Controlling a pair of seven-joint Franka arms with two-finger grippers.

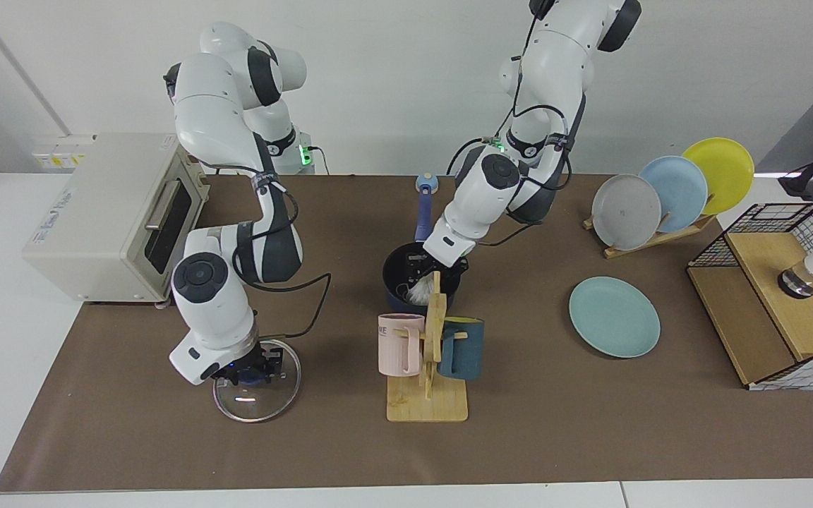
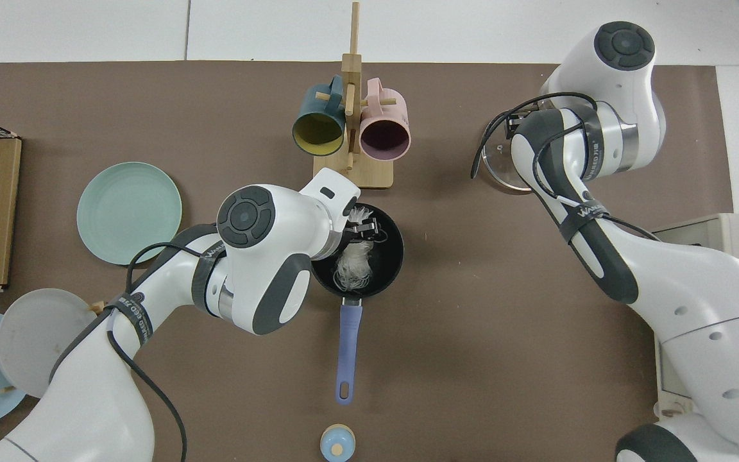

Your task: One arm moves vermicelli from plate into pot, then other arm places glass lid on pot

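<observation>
Vermicelli (image 1: 418,291) sits in the pot (image 1: 398,262), I see from the facing view, under my left gripper (image 1: 426,264); its claw is just over half open and still opening. My right gripper (image 1: 251,368) clasps the glass lid (image 1: 258,395) by its knob. The plate (image 1: 614,316) lies bare.

From above, the vermicelli (image 2: 352,268) lies inside the pot (image 2: 387,256), and the right arm covers most of the glass lid (image 2: 498,170).

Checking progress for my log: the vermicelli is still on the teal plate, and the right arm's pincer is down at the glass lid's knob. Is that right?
Not quite. The vermicelli is already in the pot, under the left pincer; the teal plate is bare, as the top view shows. The rest holds: the right pincer is down at the knob of the glass lid.
</observation>
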